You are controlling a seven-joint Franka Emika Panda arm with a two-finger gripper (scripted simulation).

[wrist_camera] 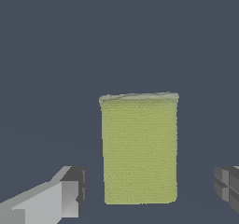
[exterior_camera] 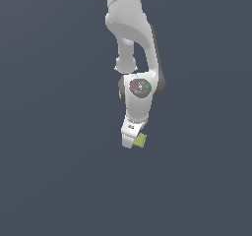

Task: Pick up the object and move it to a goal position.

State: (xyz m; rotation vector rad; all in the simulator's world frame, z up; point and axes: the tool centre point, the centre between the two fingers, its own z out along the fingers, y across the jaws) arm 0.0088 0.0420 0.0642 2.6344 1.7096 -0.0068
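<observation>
Gripper state: the gripper (wrist_camera: 148,192) stands spread, its two fingers well apart with the block between them; a gap shows on each side of the block in the wrist view, so nothing is pinched.

Where the object is: the object (wrist_camera: 139,149), a flat olive-yellow block with a faintly woven top, lies between the fingers in the wrist view. In the exterior view the object (exterior_camera: 141,140) peeks out just beside the gripper (exterior_camera: 131,140), on the exterior view's right of it.

Carrying surface: only a plain dark blue-grey ground shows; no table edge or corner is in view, so the block cannot be placed against one. Whether the block rests on that ground or floats above it I cannot tell.

Why held so: the jaws straddle the block's narrow width, which looks like a line-up for a squeeze across the short sides. My judgement is that the grasp is prepared but not made.

Step in hand: closing on the block; the lift and carry appear still to come.

Goal position: no marker is visible in either view.

Count: one arm, one gripper, two fingers (wrist_camera: 70,197), one block.
</observation>
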